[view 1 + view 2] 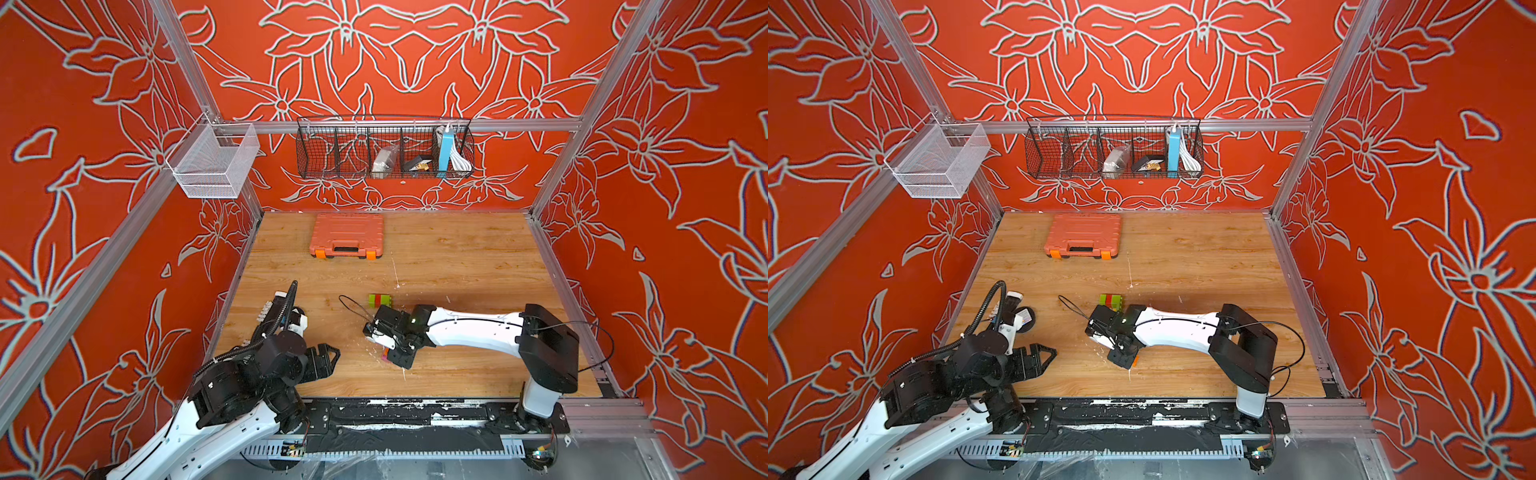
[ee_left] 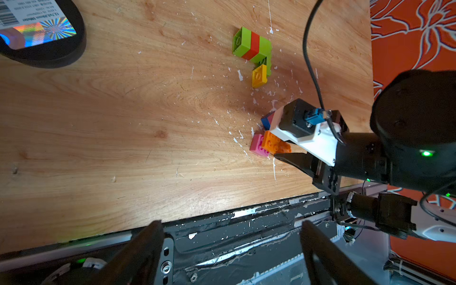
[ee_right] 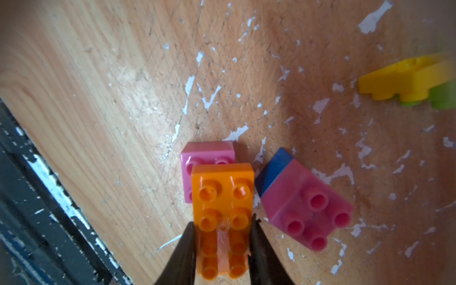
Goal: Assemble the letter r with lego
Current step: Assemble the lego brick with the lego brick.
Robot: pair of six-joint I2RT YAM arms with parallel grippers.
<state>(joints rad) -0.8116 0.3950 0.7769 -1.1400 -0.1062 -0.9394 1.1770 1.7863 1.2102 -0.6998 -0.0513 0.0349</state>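
We are gripping the orange brick (image 3: 222, 197).
Our right gripper (image 1: 392, 356), lower centre in a top view, is clamping it, overlapping a pink brick (image 3: 207, 153); our left gripper (image 1: 328, 354), further left, is hanging open, empty.

Long orange brick (image 3: 222, 197) pinched between jaws of my right tool (image 3: 223, 225), studs facing up. Its far end overlaps pink square brick (image 3: 207, 153) on desk (image 3: 98, 123). Pink-on-blue pair (image 3: 306, 207) sits tilted just beside tool. Well beyond tool: yellow brick (image 3: 407, 81) touching green-red-green stack (image 2: 251, 44), which lies on its side.
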